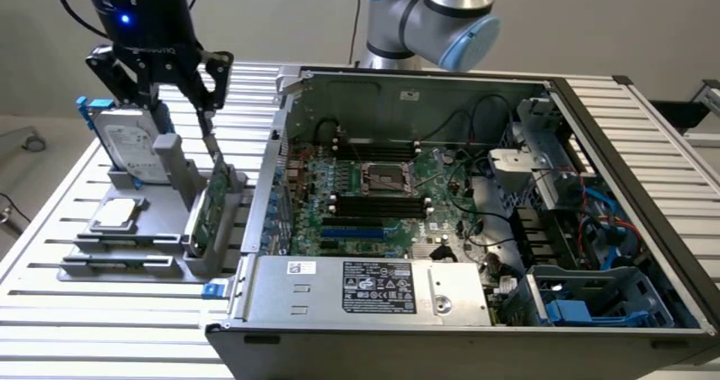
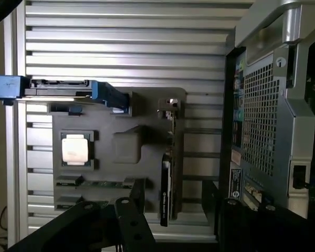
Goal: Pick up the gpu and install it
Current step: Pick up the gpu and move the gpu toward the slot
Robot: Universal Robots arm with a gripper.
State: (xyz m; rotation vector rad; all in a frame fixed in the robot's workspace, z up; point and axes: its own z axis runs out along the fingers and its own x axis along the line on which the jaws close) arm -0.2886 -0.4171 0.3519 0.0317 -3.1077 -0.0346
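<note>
Slatted metal table (image 2: 121, 52), gpu (image 2: 166, 176) upright in grey fixture (image 2: 127, 148), gripper (image 2: 173, 203) right over it, jaws apart either side

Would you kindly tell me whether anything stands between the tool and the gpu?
Nothing visible does: the tool hangs straight over the gpu, which stands on edge in the grey holder.

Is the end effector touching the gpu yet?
Apart. In the wrist view the gpu stands edge-on in its grey holder, between the fingers of the end effector, with a clear gap on each side.
</note>
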